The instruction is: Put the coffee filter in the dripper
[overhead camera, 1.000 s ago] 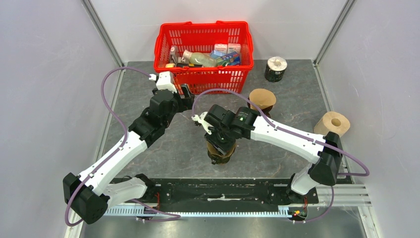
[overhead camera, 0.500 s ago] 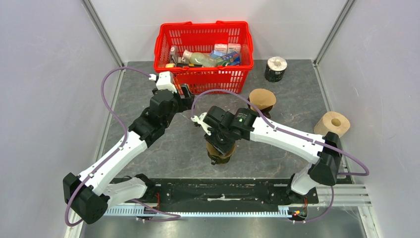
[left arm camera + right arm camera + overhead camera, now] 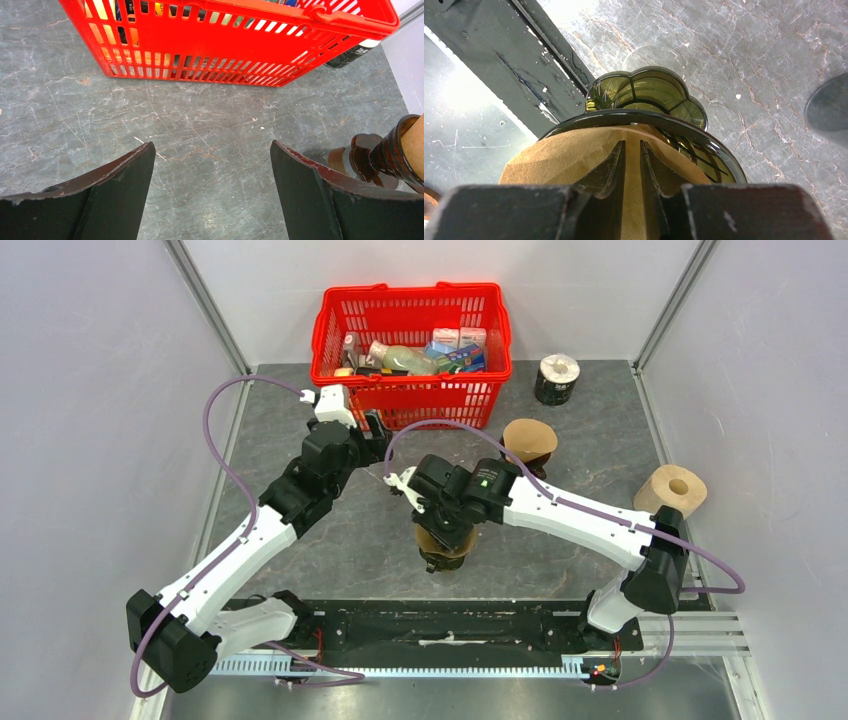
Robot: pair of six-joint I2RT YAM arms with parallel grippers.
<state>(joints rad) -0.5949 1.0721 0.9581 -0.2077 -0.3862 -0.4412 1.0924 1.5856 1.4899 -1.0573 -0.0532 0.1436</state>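
Coffee filter (image 3: 569,160) inside olive glass dripper (image 3: 659,100)

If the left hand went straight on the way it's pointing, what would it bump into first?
Most likely the slatted front wall of the red basket, just ahead of the open left hand. Only bare table lies between them, though depth is hard to judge.

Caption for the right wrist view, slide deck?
Right gripper, fingers nearly together, down in the brown coffee filter seated inside the olive glass dripper.
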